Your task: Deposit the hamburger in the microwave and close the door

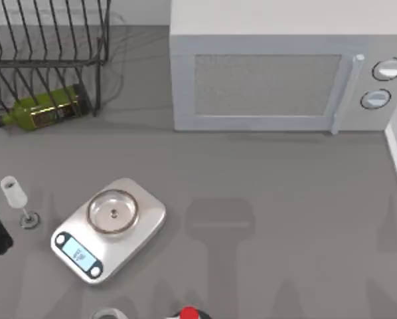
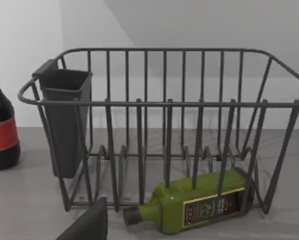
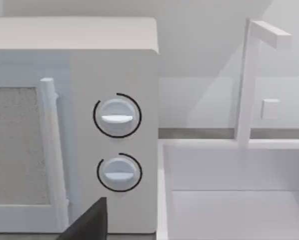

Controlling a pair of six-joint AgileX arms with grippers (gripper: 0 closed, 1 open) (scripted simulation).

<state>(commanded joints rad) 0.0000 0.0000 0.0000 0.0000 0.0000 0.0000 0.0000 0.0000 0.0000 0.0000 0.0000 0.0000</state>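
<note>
Standing at the table's far right, the large light-grey boxy microwave (image 1: 285, 80) has its speckled-window door (image 1: 268, 86) shut, white bar handle (image 1: 348, 93) beside two round knobs (image 3: 117, 116); a silver kitchen scale (image 1: 109, 229) sits front left; whether either gripper is released or clenched cannot be told.

Matt light-grey casing on the microwave (image 1: 285, 40) with a speckled door (image 1: 268, 86) window, thin dark metal wire for the rack (image 2: 164, 115), glossy green bottle (image 2: 199, 205), brushed silver scale (image 1: 109, 229).
</note>
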